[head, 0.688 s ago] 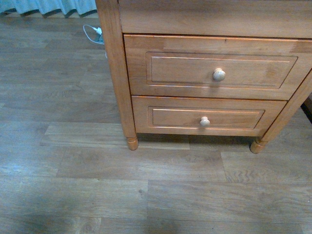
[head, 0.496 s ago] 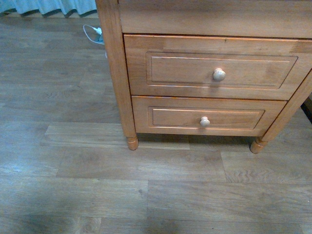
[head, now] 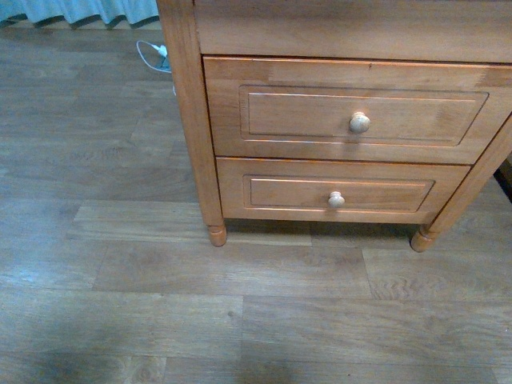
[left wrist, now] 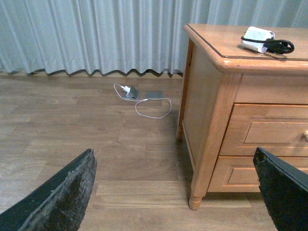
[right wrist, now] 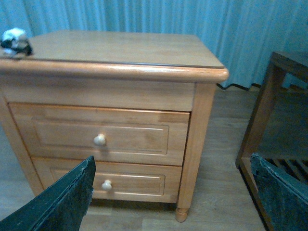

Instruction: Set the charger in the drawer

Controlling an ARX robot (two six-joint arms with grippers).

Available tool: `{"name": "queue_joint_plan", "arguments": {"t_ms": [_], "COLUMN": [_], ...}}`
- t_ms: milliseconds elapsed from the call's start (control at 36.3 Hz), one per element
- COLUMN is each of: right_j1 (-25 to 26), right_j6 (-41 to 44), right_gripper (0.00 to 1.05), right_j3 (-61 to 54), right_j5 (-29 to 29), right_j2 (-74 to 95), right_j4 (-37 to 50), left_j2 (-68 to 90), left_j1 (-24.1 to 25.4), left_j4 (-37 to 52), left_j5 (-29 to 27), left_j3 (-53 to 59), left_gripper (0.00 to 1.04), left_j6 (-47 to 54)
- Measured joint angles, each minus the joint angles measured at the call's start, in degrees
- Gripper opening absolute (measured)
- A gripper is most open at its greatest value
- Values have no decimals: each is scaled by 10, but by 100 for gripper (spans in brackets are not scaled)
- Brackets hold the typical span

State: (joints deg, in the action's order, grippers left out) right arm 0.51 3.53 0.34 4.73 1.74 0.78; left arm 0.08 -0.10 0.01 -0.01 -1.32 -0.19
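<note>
On the nightstand top (left wrist: 216, 37) — wrist views only — lies the charger (left wrist: 256, 38).

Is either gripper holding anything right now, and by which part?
Nothing held. The left gripper and right gripper are open and empty; the charger lies on the cabinet top.

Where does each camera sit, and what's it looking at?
Front: robot's body, looking down at the drawer, shallower drawer, floor; no arms.
Left wrist: left arm, facing cabinet corner and curtain; open left gripper shows.
Right wrist: right arm, facing cabinet front; open right gripper shows.
Both wrist views share the charger on top.
</note>
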Motion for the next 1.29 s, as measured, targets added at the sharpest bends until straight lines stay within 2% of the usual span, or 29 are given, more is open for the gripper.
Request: {"name": "queue_joint_plan", "arguments": {"t_ms": [110, 248, 523, 688, 881, 1294], "right_j1": [-35, -84, -185, -213, -226, -240], "right_j6": [54, 54, 19, -9, -69, -136], "right_gripper": [96, 96, 96, 96, 96, 96], "right_j3": [6, 85, 242, 323, 414, 562], "right_j5": [-13, -50, -128, -162, -196, -229], "right_j2": [126, 413, 773, 916, 1041, 1179], "right_j4": [73, 205, 297, 311, 288, 282], "left_j2": [0, 0, 0, 0, 0, 0], "left_j1": [0, 0, 0, 0, 0, 0], "left_j4": [0, 0, 0, 0, 0, 0], "left_j5": [0, 0, 0, 0, 0, 0], "left_j3": [0, 0, 0, 0, 0, 0], "left_gripper": [98, 98, 98, 98, 98, 98], "left_j6": [0, 0, 0, 0, 0, 0]}}
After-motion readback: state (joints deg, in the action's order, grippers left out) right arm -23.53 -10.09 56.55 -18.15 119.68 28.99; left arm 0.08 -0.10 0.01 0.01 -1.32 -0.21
